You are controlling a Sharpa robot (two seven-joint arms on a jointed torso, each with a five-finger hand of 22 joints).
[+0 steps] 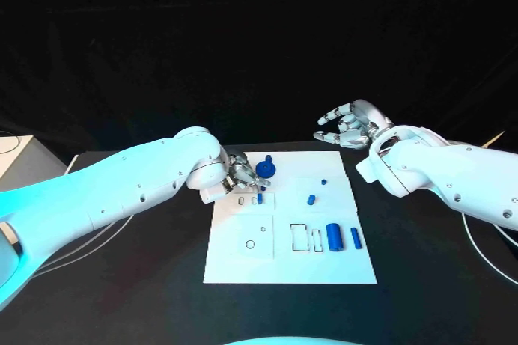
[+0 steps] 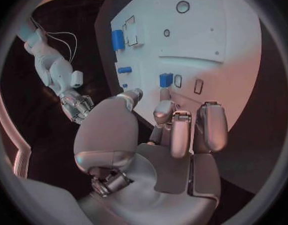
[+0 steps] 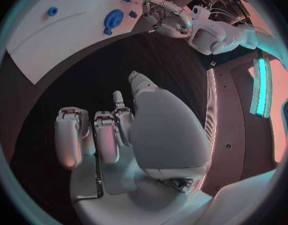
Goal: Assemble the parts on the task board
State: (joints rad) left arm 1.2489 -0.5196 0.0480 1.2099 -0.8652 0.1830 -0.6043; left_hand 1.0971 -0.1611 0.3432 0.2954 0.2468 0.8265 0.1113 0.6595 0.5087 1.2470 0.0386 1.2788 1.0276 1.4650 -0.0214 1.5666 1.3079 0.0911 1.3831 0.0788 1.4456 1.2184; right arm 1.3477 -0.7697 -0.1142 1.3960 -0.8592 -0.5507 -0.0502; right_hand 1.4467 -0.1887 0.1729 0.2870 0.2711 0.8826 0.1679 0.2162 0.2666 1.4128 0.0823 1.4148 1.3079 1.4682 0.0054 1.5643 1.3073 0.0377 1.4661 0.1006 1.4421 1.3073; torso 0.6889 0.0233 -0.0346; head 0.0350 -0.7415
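Task board (image 1: 290, 263): white plate lying flat mid-table, long side running away from the robot. Blue parts on it: a round disc-shaped part (image 1: 266, 168) near the far left corner; a small upright part (image 1: 260, 198) standing beside empty outlined slots just nearer than the disc; a small part (image 1: 311, 200) at mid-board; a tiny one (image 1: 323, 182) just beyond it. Toward the near right, a thick cylinder (image 1: 334, 236) lies beside a thinner bar (image 1: 356, 238), both lengthwise, close but apart. Empty outlined recesses sit left of the cylinder.

Left hand (image 1: 239, 174) is over the board's far left edge, fingers curled downward near the small upright part; the left wrist view shows fingertips (image 2: 164, 92) just beside that part (image 2: 166, 79), nothing gripped, fingers somewhat apart.

Right hand (image 1: 347, 126) is raised beyond the board's far right corner, off the plate, fingers loosely curled and separated, empty.

Black table (image 1: 129, 285) beneath.
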